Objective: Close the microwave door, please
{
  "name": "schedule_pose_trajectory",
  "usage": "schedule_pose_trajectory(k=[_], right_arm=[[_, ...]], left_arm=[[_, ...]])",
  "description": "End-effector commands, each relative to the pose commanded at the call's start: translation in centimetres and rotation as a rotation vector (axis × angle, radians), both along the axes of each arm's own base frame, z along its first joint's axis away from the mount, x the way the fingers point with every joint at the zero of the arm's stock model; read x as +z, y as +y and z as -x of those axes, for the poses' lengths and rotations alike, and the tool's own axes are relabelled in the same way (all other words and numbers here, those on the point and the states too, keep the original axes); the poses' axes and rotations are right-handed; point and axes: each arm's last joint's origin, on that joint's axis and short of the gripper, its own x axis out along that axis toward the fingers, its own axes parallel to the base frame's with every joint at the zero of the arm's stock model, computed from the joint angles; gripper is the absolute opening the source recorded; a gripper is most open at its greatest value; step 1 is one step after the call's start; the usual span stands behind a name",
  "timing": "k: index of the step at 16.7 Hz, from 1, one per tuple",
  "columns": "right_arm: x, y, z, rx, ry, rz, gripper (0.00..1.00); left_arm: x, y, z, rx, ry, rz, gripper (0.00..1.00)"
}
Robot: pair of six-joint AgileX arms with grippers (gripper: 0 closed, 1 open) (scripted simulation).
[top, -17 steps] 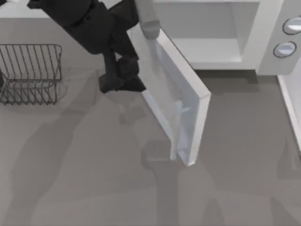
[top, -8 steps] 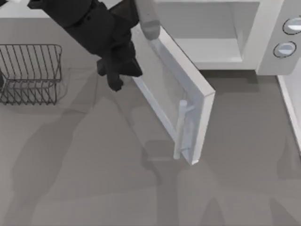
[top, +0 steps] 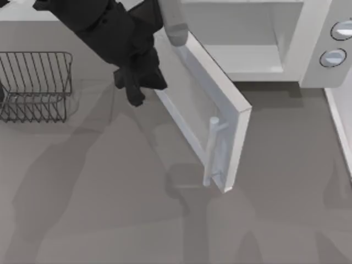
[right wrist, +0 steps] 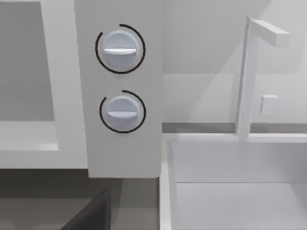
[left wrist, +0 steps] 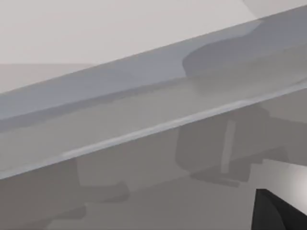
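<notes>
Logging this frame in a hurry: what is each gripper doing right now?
Left gripper: against the outer face of the microwave door, holding nothing; fingers cannot be told.
Right gripper: cannot be told.

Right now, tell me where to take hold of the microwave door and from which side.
Take the microwave door by its vertical bar handle near the free edge, coming from the table's left side. The bar stands off the panel, leaving room for fingers. The left hand sits by the hinge side.
</notes>
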Motion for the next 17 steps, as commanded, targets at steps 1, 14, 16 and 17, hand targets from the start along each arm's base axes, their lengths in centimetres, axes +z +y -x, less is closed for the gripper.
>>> schedule_pose_trajectory(k=[1, 14, 16, 17], right_arm=[[0.0, 0.0, 0.0, 0.0, 0.0, 0.0, 1.0], [0.0, 0.0, 0.0, 0.0, 0.0, 0.0, 1.0], [0.0, 0.0, 0.0, 0.0, 0.0, 0.0, 1.0], [0.0, 0.0, 0.0, 0.0, 0.0, 0.0, 1.0]], left_arm=[[0.0, -0.3, 0.0, -0.001, 0.0, 0.001, 0.0], [-0.1, -3.6, 0.1, 0.004, 0.007, -0.003, 0.0], [0.0, -3.7, 0.1, 0.003, 0.001, 0.0, 0.0], [0.0, -3.7, 0.1, 0.003, 0.001, 0.0, 0.0]])
